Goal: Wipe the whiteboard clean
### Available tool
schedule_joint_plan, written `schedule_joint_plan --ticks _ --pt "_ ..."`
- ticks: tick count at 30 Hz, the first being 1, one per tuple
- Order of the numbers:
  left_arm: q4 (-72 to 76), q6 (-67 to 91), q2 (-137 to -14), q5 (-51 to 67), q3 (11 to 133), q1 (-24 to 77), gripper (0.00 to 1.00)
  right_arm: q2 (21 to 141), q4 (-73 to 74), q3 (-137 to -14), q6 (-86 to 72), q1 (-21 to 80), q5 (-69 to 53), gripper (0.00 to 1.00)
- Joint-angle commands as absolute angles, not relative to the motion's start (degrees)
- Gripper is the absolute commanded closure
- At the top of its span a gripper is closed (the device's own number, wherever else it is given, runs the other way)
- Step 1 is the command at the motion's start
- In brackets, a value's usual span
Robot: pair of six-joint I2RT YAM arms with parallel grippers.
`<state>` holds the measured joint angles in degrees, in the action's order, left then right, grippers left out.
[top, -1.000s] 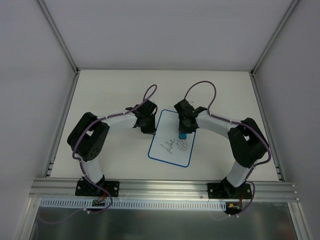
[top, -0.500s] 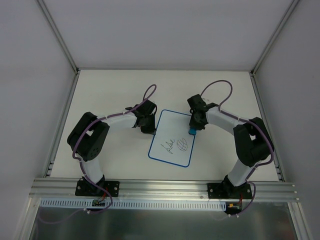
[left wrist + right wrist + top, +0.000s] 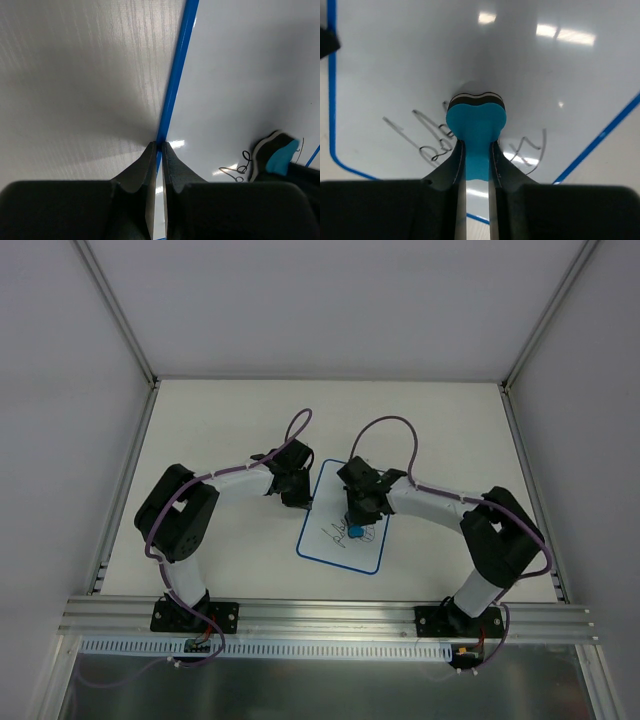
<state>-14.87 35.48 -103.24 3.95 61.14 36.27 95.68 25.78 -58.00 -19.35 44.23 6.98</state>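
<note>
Top view
- board [image 3: 345,556] flat on table [image 3: 220,420], mid-way between the two arm bases, slightly skewed
- right arm comes in from the right, elbow bent, wrist pitched down; right gripper [image 3: 356,524] sits over the lower-middle of the board with the blue eraser [image 3: 356,531] down among the marks [image 3: 333,534]
- left arm folded, forearm running right; left gripper [image 3: 303,502] at the board's left edge, upper half

Left wrist view
- jaws closed with nothing between them, tips resting on the blue border [image 3: 176,75] where board meets table
- reads as a pin holding the board down, not a grasp
- eraser and a curl of black line visible at lower right, well apart from these tips

Right wrist view
- jaws clamped on the eraser's blue body, pad end toward the board surface; contact looks likely but cannot be confirmed
- black scribble shows on both sides of the eraser: looped strokes to the left, a zigzag to the right
- upper part of the board reads clean, only glare spots

Judgement
- step in hand: wiping, mid-task; marks not yet cleared
- next move calls for sideways strokes over both patches, pad pressed flat, stopping short of the border
- left tips should hold the pin so the board does not slide under the stroke
</note>
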Motion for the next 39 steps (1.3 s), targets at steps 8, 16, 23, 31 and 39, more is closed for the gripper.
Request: schedule_joint_plan --ticks 8,16,23,31,39 --pt "-21.4 36.0 -106.7 2.3 59.2 35.2 1.0 96.0 33.0 -52.5 -22.3 46.8 6.7 1.0" --pt "-21.5 36.2 -105.9 2.5 59.1 34.7 1.0 89.9 35.0 -48.2 -20.7 35.3 12.3 1.0" --pt "-21.5 36.6 -106.3 2.8 59.5 34.6 1.0 87.4 36.7 -47.4 -18.9 37.8 10.6 1.0" --pt "-21.5 37.2 -106.3 2.8 60.4 34.5 1.0 93.9 35.6 -49.7 -20.3 50.2 3.4 1.0" --pt "-21.5 37.7 -106.6 2.9 60.4 34.5 1.0 99.3 33.4 -54.1 -19.7 56.9 1.0 1.0"
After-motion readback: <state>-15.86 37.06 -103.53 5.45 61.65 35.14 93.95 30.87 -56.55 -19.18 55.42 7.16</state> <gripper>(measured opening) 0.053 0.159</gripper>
